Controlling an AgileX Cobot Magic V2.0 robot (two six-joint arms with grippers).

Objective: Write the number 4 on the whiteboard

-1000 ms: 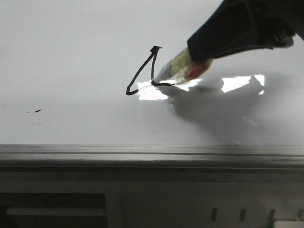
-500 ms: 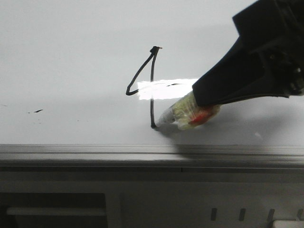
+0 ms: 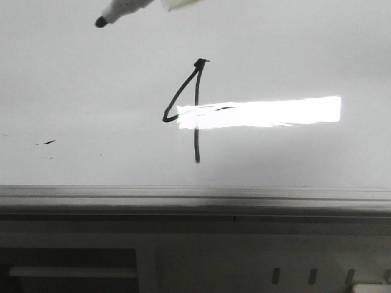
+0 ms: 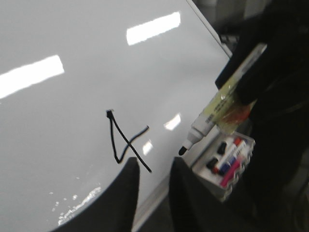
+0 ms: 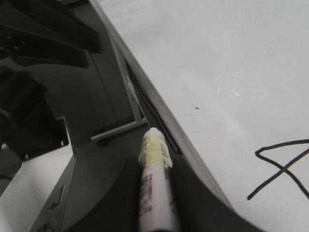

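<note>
Number 4 (image 3: 195,110) on whiteboard (image 3: 73,73); right gripper (image 5: 155,203) clamping marker (image 5: 154,183); left gripper (image 4: 153,193) empty, parted.

Marker (image 3: 122,10) is off the whiteboard (image 3: 73,79) now — lifted away to the far left, tip in the air. The number 4 (image 3: 196,110) stands uncovered, vertical stroke finished, and the bright reflection (image 3: 259,113) stretches wide — arm's shadow gone.
</note>
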